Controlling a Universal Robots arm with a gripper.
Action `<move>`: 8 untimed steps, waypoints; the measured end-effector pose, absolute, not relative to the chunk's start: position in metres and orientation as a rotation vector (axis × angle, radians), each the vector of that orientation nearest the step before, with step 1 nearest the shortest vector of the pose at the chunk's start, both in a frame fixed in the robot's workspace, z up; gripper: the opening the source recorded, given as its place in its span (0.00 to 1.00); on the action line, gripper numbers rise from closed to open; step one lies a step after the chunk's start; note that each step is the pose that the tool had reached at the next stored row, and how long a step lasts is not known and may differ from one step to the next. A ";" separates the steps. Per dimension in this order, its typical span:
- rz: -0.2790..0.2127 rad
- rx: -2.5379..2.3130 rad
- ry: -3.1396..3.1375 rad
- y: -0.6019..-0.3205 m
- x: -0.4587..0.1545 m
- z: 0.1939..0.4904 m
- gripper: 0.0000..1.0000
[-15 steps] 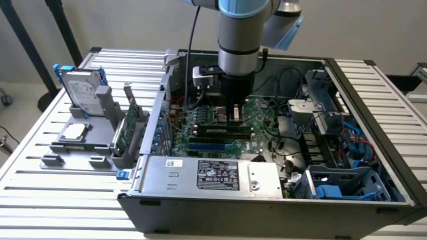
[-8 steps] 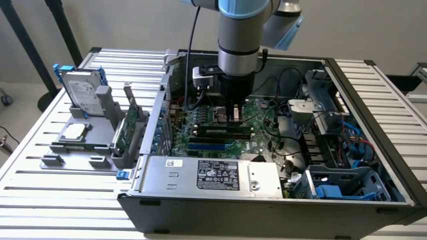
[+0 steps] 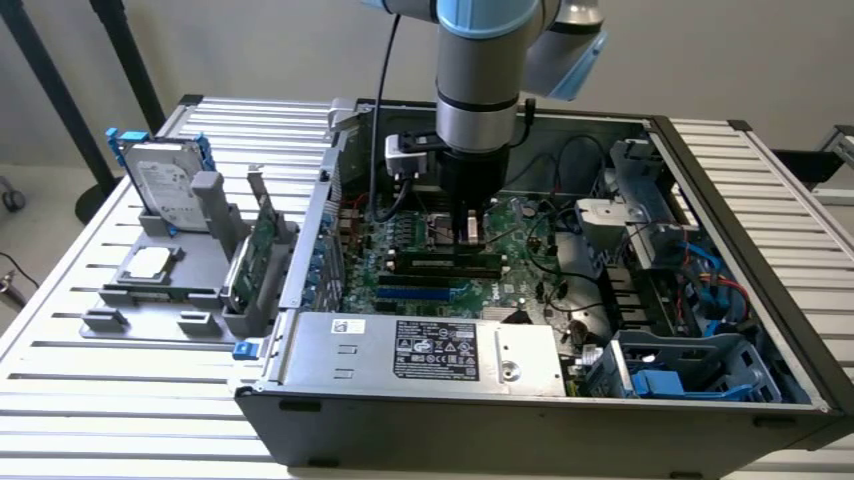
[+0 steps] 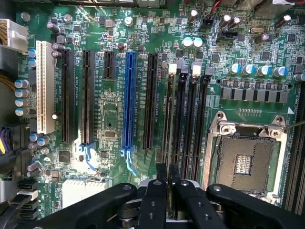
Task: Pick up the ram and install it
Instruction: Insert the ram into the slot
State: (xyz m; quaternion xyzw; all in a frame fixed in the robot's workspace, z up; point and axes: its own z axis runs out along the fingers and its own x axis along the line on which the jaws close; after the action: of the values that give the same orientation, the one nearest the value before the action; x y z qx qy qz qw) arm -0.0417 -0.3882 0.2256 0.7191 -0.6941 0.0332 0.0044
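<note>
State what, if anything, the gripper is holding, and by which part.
The gripper holds the ram, pinched across its upper long edge, over the motherboard's slots.

The ram (image 4: pixel 167 143) — thin, edge-on, upright — stands in a motherboard memory slot.

A worktop (image 3: pixel 120 395) of ribbed silver aluminium slats carries everything. An open dark grey computer case (image 3: pixel 534 430) lies on its side across the middle and toward the exterior view's right, its inside facing up. Just beside it, on the exterior view's left, sits a grey holder tray (image 3: pixel 100 322). In the tray stand a silver hard drive (image 3: pixel 171 185) with blue rails and a green expansion card (image 3: pixel 251 262), with a small square chip (image 3: pixel 147 263) lying flat.
</note>
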 end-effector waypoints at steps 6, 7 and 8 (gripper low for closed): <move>0.105 2.253 -2.174 -0.388 -0.042 0.225 0.14; 0.105 2.252 -2.174 -0.388 -0.042 0.225 0.14; 0.105 2.252 -2.173 -0.388 -0.042 0.224 0.14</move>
State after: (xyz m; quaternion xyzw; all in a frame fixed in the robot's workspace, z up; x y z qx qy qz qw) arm -0.0417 -0.3884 0.2244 0.7192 -0.6940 0.0337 0.0049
